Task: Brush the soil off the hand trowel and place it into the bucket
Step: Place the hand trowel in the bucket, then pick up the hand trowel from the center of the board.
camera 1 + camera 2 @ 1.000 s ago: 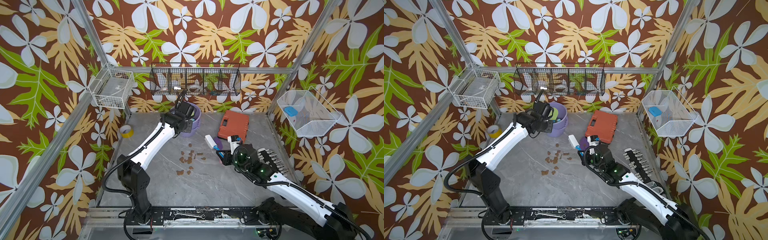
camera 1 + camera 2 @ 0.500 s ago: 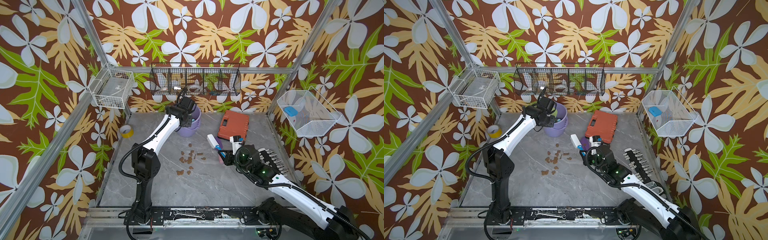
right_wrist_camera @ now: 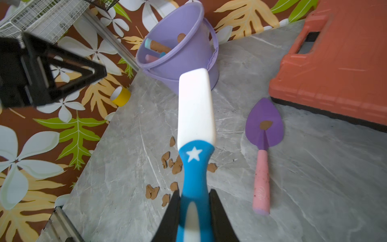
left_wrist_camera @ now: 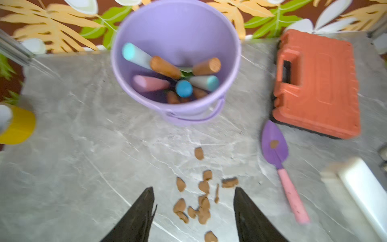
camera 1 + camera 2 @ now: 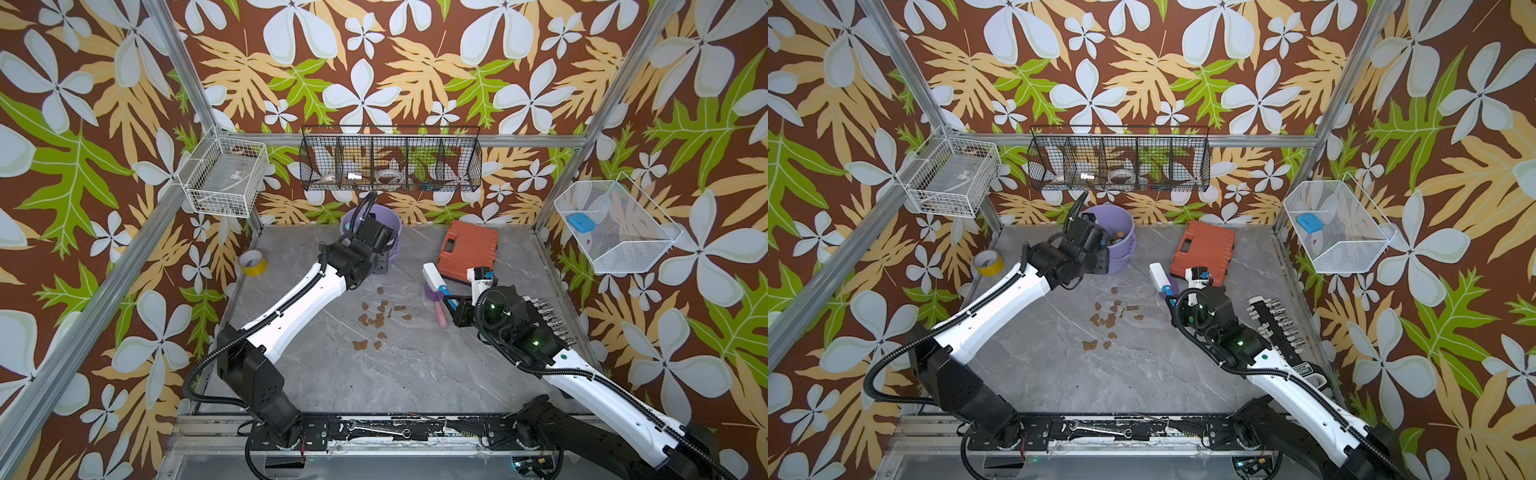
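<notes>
The lavender bucket (image 5: 392, 222) (image 5: 1126, 232) stands at the back of the table with several tool handles inside (image 4: 165, 67). A hand trowel (image 4: 280, 159) (image 3: 264, 134) with a purple blade and pink handle lies flat in front of the orange case, with one blob of soil (image 3: 266, 125) on its blade. More soil (image 5: 376, 319) (image 4: 201, 206) lies scattered mid-table. My left gripper (image 4: 193, 188) (image 5: 381, 262) hovers open and empty just in front of the bucket. My right gripper (image 3: 194, 201) is shut on the blue-and-white brush (image 3: 195, 109) (image 5: 434, 277), held beside the trowel.
An orange tool case (image 5: 469, 247) lies at the back right, near the trowel's blade. A yellow tape roll (image 5: 252, 262) sits at the back left. A socket rail (image 5: 548, 320) lies along the right edge. Wire baskets (image 5: 390, 164) hang on the walls.
My left gripper has gone from shut to open and has stayed just in front of the bucket. The right arm with the brush has barely moved.
</notes>
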`<state>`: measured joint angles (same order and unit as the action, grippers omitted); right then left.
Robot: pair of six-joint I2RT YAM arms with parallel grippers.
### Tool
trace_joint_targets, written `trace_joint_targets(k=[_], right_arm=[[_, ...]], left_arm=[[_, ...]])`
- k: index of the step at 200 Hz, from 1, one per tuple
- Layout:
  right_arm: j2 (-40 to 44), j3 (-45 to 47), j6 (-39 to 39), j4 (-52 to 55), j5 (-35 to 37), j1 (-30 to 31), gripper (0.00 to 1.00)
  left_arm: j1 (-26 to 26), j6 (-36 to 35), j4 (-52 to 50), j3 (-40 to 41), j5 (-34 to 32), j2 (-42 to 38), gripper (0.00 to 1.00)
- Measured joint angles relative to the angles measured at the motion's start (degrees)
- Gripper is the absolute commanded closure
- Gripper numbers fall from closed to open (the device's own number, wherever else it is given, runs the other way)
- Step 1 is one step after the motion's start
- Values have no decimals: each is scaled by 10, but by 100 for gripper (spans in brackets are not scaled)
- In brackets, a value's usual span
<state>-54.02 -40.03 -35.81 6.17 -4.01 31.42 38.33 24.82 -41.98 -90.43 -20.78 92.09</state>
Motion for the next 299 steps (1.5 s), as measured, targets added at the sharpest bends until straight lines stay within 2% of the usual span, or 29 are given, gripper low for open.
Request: trace_joint_targets(k=[16, 29, 46, 63, 90, 124, 203, 251, 299], right_arm=[[16, 18, -6, 4, -6, -45, 100], [34, 39, -17, 9, -12, -94, 100], [57, 66, -31, 17, -33, -154, 100], [74, 76, -40, 26, -45, -183, 100], [86, 77, -42, 29, -54, -189, 100], [95, 78, -43, 34, -61, -190, 100], [121, 75, -35, 50, -49, -190, 100], [126, 74, -29, 59, -49, -190, 100], [128, 78, -29, 59, -50, -190, 100]], left_arm=[[42, 38, 37, 57, 4, -9, 38], [80, 63, 70, 96, 31, -12, 39], [128, 95, 109, 120, 45, 1, 38], [156, 121, 150, 130, 54, 26, 36], [174, 157, 200, 142, 69, 71, 35], [182, 169, 229, 99, 73, 140, 35], [204, 168, 187, -38, 29, 298, 34], [206, 168, 164, -68, 16, 349, 38], [206, 163, 142, -71, -27, 358, 46]])
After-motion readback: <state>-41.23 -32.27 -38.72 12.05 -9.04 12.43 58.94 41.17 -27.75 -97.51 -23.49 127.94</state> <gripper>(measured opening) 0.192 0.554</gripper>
